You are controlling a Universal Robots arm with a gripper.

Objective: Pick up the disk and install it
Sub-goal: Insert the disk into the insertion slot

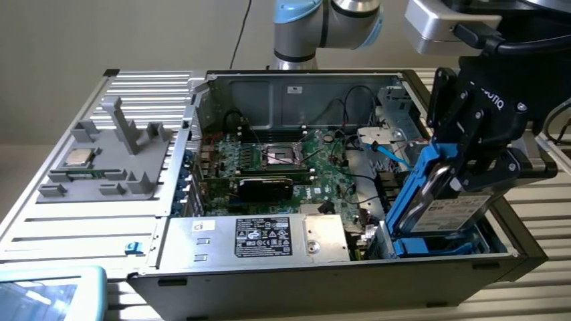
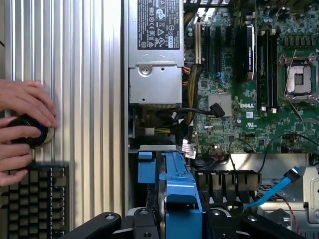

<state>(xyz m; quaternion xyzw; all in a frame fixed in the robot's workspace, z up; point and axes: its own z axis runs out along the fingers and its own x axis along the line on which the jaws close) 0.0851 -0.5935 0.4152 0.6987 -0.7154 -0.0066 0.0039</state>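
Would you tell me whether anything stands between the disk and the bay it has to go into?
Nothing visible does. The gripper holds the disk nearly upright, its lower end at the drive bay in the corner of the case on the exterior view's right. The blue cable lies beside the bay, not across it.

gripper (image 1: 459, 175) housing: white letters "OTIQ", printed at a slant; the start of the word is hidden.
motherboard (image 2: 249, 84): "DELL" in white, beside a small square silver heat sink.
power supply (image 2: 154, 50) label: black and white, with rows of marks and fine print, illegible.
disk (image 1: 446, 214) label: white with dark print, too small to read.
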